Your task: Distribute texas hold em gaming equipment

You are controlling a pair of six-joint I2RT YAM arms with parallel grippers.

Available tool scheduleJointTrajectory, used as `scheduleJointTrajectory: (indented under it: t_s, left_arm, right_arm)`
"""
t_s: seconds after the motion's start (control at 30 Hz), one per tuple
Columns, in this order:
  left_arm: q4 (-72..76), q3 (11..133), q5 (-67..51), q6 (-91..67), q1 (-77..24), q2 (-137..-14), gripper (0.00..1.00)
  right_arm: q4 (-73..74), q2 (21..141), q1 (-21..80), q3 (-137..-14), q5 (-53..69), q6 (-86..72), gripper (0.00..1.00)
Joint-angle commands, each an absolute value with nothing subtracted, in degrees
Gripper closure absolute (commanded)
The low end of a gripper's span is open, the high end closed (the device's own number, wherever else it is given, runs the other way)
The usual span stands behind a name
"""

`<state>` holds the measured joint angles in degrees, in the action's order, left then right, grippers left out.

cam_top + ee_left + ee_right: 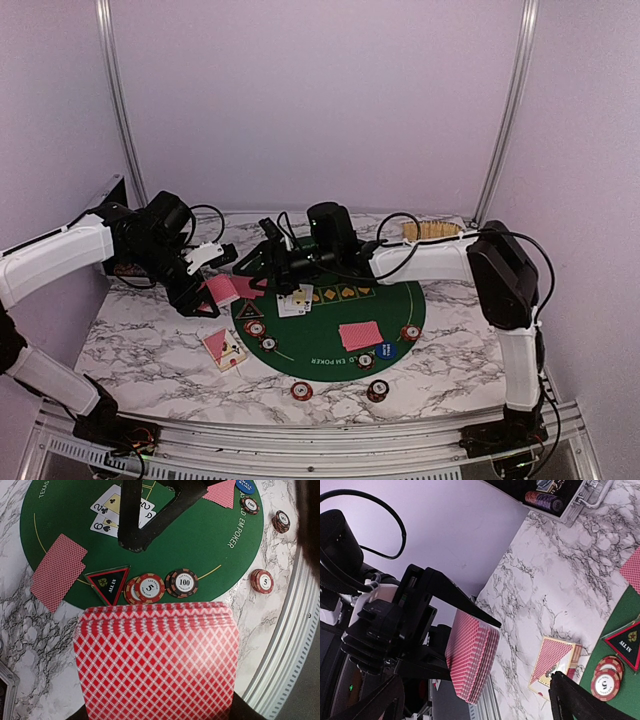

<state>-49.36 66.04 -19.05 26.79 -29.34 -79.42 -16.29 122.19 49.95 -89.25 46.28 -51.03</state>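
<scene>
Over the left rim of the mat (pixel 330 335), clear of the bench (pixel 140 340): deck (pixel 157 660) of red-backed cards pinched by the left fingers (pixel 460 597), one at each side, edges stepped into a slight bevel at the free end; right fingers (pixel 575 700) spread wide, holding nothing, near that free end and facing it, not yet touching.

Likely step: peeling one card off the deck for the next seat.

Bring the right fingers level with the top card only; close on the bevelled lip, not on the full thickness, or risk dragging several away together; draw the card out along its own plane, away from the left fingers, with no lift until free.

Hold the left pinch firm and unmoving meanwhile; slacken it and risk a spill onto the chips (pixel 149 587) and the triangular button (pixel 110 582), lying just past the deck's edge in the left wrist view.

Down on the mat already: two face-up cards (pixel 120 512), a face-down pair (pixel 57 572) at the left rim, a second pair (pixel 360 335) nearer the right.

Judging by that, aim the next card at a seat with none; lay it flat, back up, well apart from chips; let go only once resting on the felt; cannot tell which seat comes next.
</scene>
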Motion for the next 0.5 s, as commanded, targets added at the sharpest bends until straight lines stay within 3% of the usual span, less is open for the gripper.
scheduleJointTrajectory:
  t_s: [0.0, 0.47]
  left_arm:
    - [-50.22, 67.85, -20.06, 27.09, -29.09, -79.25, 1.0]
    - [-50.27, 68.82, -20.48, 26.85, -29.2, -79.26, 1.0]
  right_arm:
    - [-24.23, 124.32, 50.89, -89.2, 48.6, -56.85, 0.02]
    - [-28.69, 127.0, 52.36, -89.29, 51.1, -61.8, 0.18]
